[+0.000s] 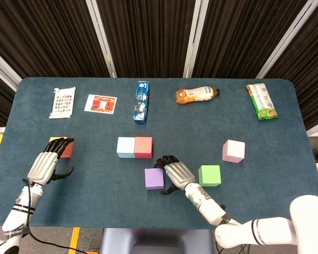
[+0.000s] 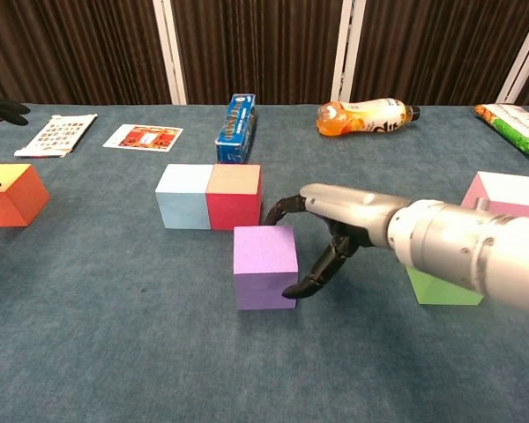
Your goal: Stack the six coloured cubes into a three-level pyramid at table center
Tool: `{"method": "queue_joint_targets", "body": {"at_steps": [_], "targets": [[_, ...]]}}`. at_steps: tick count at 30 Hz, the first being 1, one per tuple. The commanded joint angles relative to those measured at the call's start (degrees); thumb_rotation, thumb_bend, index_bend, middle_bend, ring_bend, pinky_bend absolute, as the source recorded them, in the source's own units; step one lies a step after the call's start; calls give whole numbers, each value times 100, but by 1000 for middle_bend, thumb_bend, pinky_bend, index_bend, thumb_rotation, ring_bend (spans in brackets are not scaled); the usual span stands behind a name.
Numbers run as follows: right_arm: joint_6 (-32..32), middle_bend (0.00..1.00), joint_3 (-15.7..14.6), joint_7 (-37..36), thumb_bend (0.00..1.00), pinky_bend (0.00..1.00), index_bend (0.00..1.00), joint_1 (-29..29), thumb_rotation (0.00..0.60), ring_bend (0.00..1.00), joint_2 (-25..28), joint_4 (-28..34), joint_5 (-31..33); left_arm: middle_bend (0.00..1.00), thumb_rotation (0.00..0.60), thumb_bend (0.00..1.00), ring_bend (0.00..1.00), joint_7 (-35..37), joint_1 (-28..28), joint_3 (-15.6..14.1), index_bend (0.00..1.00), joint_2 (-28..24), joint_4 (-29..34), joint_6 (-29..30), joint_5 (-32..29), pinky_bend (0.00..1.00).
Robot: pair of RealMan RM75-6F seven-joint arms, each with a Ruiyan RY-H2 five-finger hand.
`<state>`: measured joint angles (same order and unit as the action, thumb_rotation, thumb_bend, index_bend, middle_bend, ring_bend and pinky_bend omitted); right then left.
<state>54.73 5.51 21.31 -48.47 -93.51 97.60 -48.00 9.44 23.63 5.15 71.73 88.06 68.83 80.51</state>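
Now right hand (image 2: 322, 236) spread, touching purple cube (image 2: 264, 265)

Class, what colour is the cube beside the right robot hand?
Purple cube; clearest in the chest view.

The packages, the cards and the bottle carry print too small to read.

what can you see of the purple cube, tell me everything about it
The purple cube is a plain, matte lilac block with sharp edges and no markings, sitting flat and upright on the blue-green table. It lies just in front of the red cube, apart from it or barely meeting its corner. The right hand is at its right side, fingers spread around that side, a fingertip at its lower right edge. A firm grip is not visible. Nothing rests on top.
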Motion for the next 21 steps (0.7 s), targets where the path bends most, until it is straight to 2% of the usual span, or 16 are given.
{"method": "queue_joint_targets", "body": {"at_steps": [1,4,7,11,14,18,21], "targets": [[264,242,77,239,263,169,399,-20,600,149,-336,-260,173,90,600,352,46,69,-18,-5,94,6,-50,15,29,78],[489,263,140,436,264,200,472,-19,600,170,-559,-455,199,90,600,352,46,134,-31,-1,94,8,-83,35,50,78],[542,278,186,422,270,209,528,40,600,179,-465,-296,125,90,600,352,47,173,-52,-4,94,-7,-98,67,79,79],[502,282,294,336,271,214,540,129,600,182,207,337,3,90,600,352,46,219,-74,-13,94,-33,-99,94,114,79],[451,282,504,202,271,214,540,171,600,182,769,647,57,89,600,351,46,242,-79,-20,94,-46,-98,84,128,80],[188,282,834,17,272,214,540,78,600,182,1145,476,451,90,600,351,47,217,-72,-11,94,-47,-77,69,125,81],[-98,282,989,-134,272,214,540,-41,600,182,1214,162,711,90,600,352,47,171,-63,2,94,-53,-55,51,107,80]]}}
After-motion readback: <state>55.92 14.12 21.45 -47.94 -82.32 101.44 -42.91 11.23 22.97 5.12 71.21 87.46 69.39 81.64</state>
